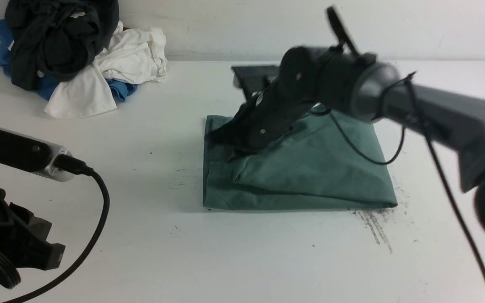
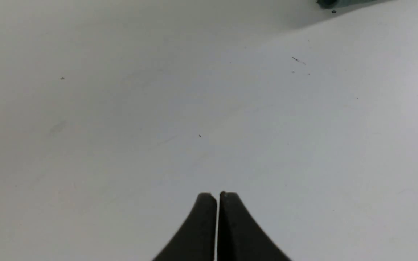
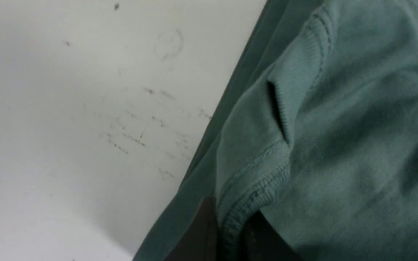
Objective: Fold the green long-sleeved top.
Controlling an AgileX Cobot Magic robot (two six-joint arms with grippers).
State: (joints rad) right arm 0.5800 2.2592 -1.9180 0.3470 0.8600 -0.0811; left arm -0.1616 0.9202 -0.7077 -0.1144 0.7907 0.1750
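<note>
The green long-sleeved top lies folded into a rough rectangle in the middle of the white table. My right gripper reaches across it to its far left corner and is shut on a ribbed edge of the top, which shows pinched between the two dark fingers in the right wrist view. My left gripper is shut and holds nothing; it hovers over bare table at the near left, well apart from the top. A sliver of the top shows at that view's edge.
A heap of black, white and blue garments lies at the far left corner of the table. Dark scuff marks streak the surface by the top's near right corner. A cable hangs from the left arm.
</note>
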